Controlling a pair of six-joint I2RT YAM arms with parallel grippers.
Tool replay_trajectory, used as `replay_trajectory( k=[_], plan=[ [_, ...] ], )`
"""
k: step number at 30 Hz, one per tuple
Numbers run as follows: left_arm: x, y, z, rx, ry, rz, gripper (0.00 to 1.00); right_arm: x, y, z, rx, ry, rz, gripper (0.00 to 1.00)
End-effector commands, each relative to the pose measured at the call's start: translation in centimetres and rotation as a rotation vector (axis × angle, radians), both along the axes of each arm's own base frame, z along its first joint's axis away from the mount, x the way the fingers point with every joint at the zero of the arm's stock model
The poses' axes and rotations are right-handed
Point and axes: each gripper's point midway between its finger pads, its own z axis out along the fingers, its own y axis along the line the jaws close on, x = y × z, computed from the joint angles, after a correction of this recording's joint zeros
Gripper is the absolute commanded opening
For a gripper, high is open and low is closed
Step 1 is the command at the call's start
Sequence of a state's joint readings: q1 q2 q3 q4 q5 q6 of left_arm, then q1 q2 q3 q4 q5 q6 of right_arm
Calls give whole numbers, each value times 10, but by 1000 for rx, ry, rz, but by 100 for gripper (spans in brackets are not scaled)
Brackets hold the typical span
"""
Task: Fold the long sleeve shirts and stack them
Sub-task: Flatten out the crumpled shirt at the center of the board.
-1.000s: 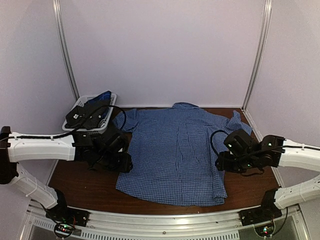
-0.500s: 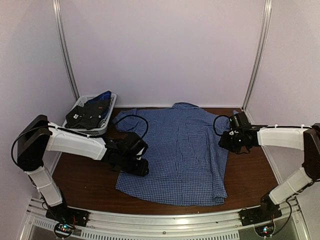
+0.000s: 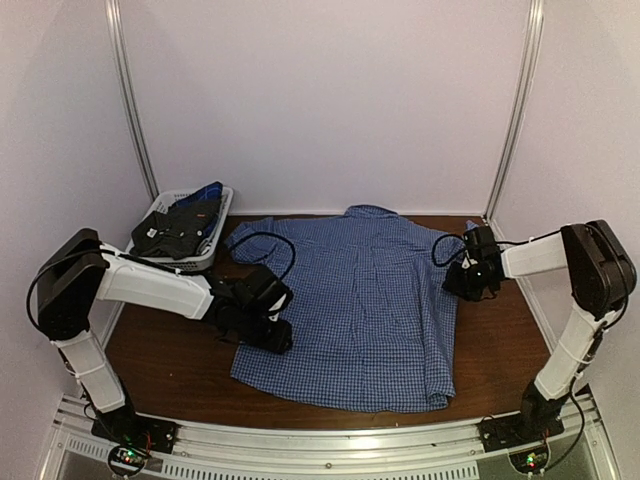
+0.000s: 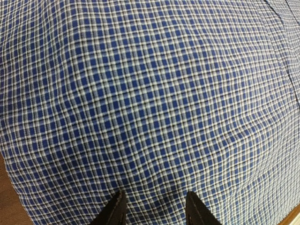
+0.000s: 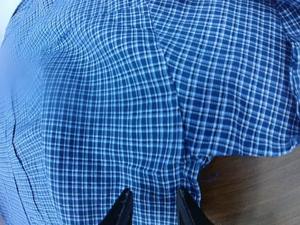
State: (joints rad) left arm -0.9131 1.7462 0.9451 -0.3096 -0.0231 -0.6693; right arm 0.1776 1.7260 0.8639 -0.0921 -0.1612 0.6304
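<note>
One long sleeve shirt (image 3: 360, 300), blue-and-white checked, lies spread flat on the brown table (image 3: 170, 365), collar toward the back wall. My left gripper (image 3: 262, 330) is down on the shirt's left side edge. In the left wrist view its jaws (image 4: 157, 206) stand apart, tips pressing on the cloth (image 4: 150, 103). My right gripper (image 3: 466, 278) rests at the shirt's right underarm. In the right wrist view its jaws (image 5: 153, 204) stand a little apart on the cloth (image 5: 108, 103) beside the sleeve seam, with puckered fabric between the tips.
A white lattice basket (image 3: 215, 250) holding dark clothes (image 3: 175, 228) stands at the back left. Bare brown table (image 5: 253, 187) shows under the right sleeve. Walls close off the back and both sides.
Both arms have stretched out and come down onto the shirt: the left onto its left edge, the right back to the right underarm. The right jaws have narrowed.
</note>
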Motion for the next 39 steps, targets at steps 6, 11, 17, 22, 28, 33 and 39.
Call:
replay_trajectory(
  k=[6, 11, 17, 22, 28, 33, 39],
  plan=[
    [-3, 34, -22, 88, 51, 34, 45, 19, -35, -22, -92, 70, -7, 35],
    [-7, 29, -20, 70, 69, 13, 45, 23, -50, -26, -112, 92, -12, 35],
    [-25, 20, -24, 41, 120, -12, 46, 18, -60, -26, -144, 97, -18, 38],
    [-44, 12, -26, 28, 148, -4, 45, 9, -67, -25, -149, 97, -20, 40],
    [-61, 7, -23, -11, 172, 39, 46, -7, -78, -18, -168, 92, -30, 43],
    [-53, 4, -2, -34, 129, 62, 46, -11, -77, -8, -169, 77, -20, 44],
    [-7, 6, 62, -31, -55, 130, 48, 0, -68, 41, -131, -48, 7, 53]
  ],
)
